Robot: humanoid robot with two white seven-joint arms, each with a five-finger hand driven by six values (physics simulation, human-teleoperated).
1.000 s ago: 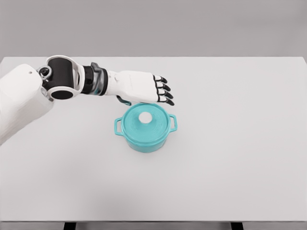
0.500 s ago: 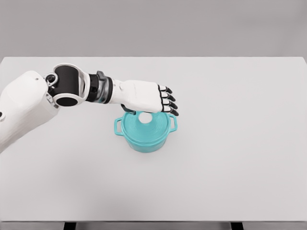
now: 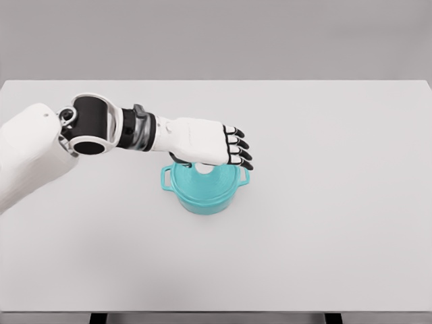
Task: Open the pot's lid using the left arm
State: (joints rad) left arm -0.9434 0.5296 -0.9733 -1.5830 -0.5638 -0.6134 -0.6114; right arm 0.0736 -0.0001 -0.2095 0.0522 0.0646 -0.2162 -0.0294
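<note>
A teal pot (image 3: 202,196) with two side handles stands on the white table (image 3: 337,202), left of the middle. Its round lid (image 3: 209,181) sits on it, and only a sliver of the white knob (image 3: 203,167) shows. My left hand (image 3: 226,154) reaches in from the left, palm down, over the far half of the lid and right above the knob. Its black-tipped fingers (image 3: 239,152) are stretched out with the tips bent down over the pot's far right rim, and the thumb sits low at the lid's left side. It holds nothing that I can see. The right arm is out of view.
Nothing else stands on the table. Its front edge runs along the bottom of the view and a grey wall rises behind the far edge.
My left hand has moved toward me and down, from behind the pot to over the lid, and now hides most of the knob. The pot has not moved.
</note>
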